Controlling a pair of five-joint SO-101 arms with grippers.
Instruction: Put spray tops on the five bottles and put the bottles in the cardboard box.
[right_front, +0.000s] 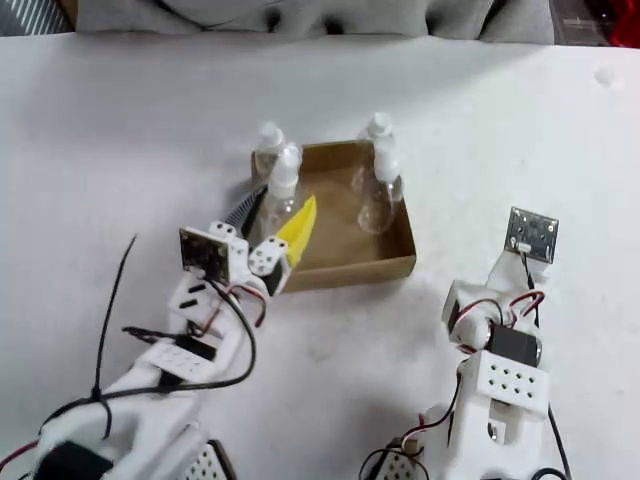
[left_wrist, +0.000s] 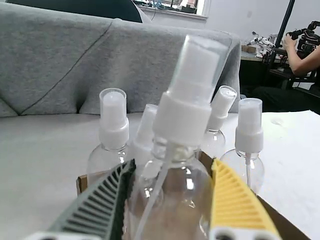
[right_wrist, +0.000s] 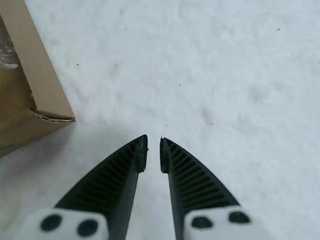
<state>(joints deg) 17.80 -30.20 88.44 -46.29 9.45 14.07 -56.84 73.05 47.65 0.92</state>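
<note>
- The white table (right_front: 120, 150) takes up most of my high view, with a grey sofa (right_front: 300, 15) along its 12 o'clock edge.
- The cardboard box (right_front: 350, 268) sits open at the middle of the table.
- My left arm (right_front: 170, 360) comes in from 7 o'clock to the box's 9 o'clock side. My right arm (right_front: 505, 375) stands at 4 o'clock, apart from the box.
- The left gripper (left_wrist: 173, 165) is clamped on the held bottle (left_wrist: 182, 115), grey finger (left_wrist: 102, 205) on one side and yellow finger (left_wrist: 232, 205) on the other. That bottle stands upright at the box's 9 o'clock end and wears its spray top (left_wrist: 192, 65).
- The corner bottle (right_front: 268, 150) is at the box's 11 o'clock corner; I cannot tell whether it stands inside the wall.
- The far bottle (right_front: 378, 135) is at 1 o'clock, and the near bottle (right_front: 383, 195) is just beside it, inside the box.
- A fifth bottle (left_wrist: 146, 131) shows just behind the held one. All five are capped.
- The right gripper (right_wrist: 153, 152) hangs over bare table near a box corner, its jaws all but together with nothing between.
</note>
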